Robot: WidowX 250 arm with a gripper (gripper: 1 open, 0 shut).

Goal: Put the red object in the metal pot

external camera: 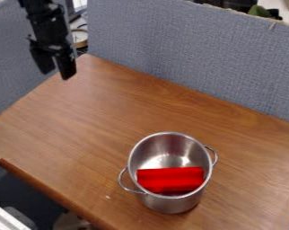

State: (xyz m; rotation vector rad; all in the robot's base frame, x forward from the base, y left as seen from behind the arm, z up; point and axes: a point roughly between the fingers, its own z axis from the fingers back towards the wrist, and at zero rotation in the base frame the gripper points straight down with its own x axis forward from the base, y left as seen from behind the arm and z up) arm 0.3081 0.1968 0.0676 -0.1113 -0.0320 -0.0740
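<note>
The red object (pixel 171 180) lies inside the metal pot (pixel 169 148), resting across its bottom toward the near wall. The shiny pot stands on the wooden table near the front right, with a small loop handle at each side. My gripper (pixel 55 65) hangs high over the table's far left corner, well away from the pot. Its black fingers point down and stand apart, open, with nothing between them.
The brown wooden table (pixel 87 126) slopes from the far left corner to the front right. A grey fabric partition (pixel 195 54) runs along the back edge. Floor shows past the table's left and front edges.
</note>
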